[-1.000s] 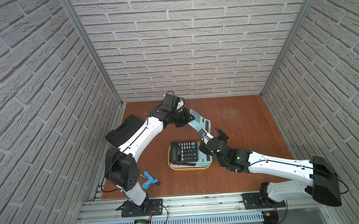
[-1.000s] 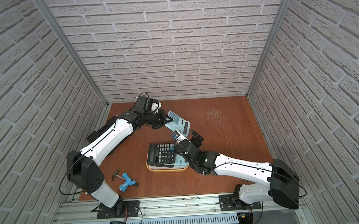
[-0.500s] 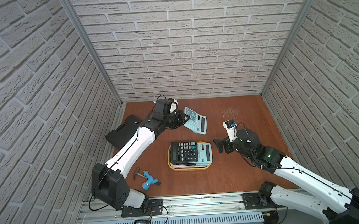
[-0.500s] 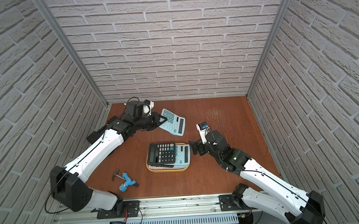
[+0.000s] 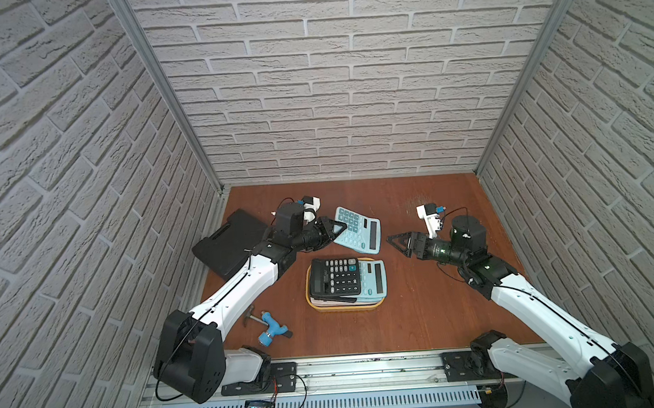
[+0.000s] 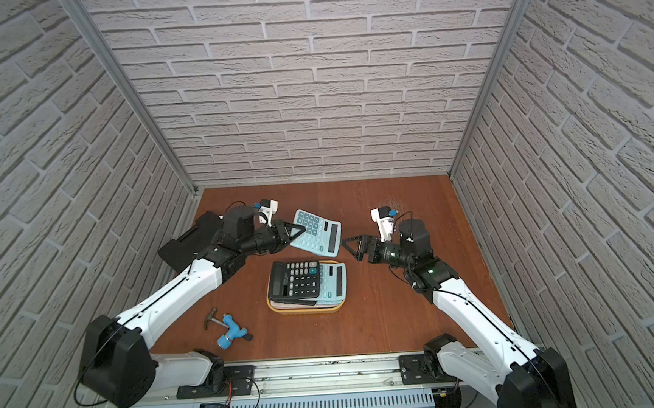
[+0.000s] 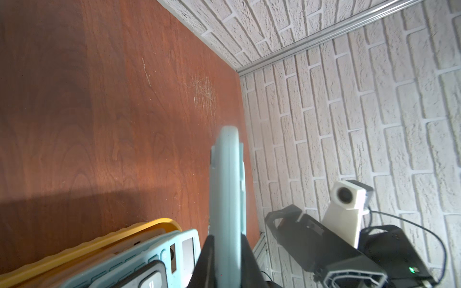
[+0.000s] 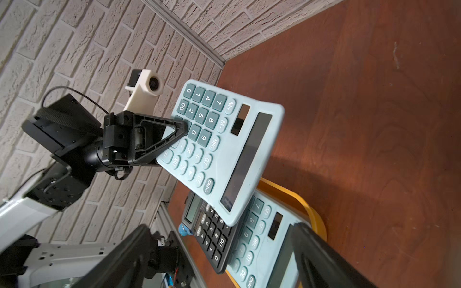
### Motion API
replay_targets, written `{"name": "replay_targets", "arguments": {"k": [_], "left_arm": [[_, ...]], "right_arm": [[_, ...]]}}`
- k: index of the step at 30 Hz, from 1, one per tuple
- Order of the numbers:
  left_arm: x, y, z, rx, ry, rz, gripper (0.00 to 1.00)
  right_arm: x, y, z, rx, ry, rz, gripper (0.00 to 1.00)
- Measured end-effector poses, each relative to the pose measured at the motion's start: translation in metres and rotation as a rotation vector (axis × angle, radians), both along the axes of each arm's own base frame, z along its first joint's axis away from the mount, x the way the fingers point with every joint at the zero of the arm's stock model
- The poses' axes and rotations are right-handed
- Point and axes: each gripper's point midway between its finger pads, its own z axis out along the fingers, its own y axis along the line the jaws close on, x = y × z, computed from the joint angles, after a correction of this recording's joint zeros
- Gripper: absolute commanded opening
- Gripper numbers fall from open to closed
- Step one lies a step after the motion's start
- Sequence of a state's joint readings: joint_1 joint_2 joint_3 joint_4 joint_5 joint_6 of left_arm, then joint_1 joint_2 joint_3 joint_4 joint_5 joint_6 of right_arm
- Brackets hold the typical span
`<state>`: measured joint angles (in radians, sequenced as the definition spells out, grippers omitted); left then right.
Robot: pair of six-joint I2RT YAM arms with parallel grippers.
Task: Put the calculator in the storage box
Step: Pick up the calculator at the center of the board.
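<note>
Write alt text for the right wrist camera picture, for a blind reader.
The left gripper grips a light blue calculator by its keypad edge. Nearby, a yellow storage box holds a black calculator and another blue calculator on a brown table.
</note>
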<state>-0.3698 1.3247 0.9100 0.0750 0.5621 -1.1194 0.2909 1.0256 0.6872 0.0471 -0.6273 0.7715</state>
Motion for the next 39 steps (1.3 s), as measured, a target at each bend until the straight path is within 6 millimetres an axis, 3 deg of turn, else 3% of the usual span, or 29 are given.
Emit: {"name": "replay_targets", "arguments": {"k": [7,19,26,34,39], "left_arm": [[-0.002,-0.002,0.004,-0.126,-0.036,0.018,0.0],[0.0,-0.015,0.009,-0.253,-0.079,-0.002,0.0],[0.0,-0.025,0.003,-0.28,-0.069,-0.024,0.0],[0.0,-0.025,0.004,-0.29,-0.097,-0.03,0.01],[-0.001,-0.023,0.004,-0.293,-0.104,-0.031,0.54]], "right_arm": [[0.014,0.007,0.004,0.154,0.066,0.019,0.84],[0.034,0.02,-0.009,0.264,0.165,0.049,0.62],[0.036,0.022,-0.008,0.277,0.168,0.053,0.31],[0.04,0.018,-0.016,0.268,0.199,0.022,0.09],[0.04,0.018,-0.016,0.271,0.204,0.02,0.03]]}}
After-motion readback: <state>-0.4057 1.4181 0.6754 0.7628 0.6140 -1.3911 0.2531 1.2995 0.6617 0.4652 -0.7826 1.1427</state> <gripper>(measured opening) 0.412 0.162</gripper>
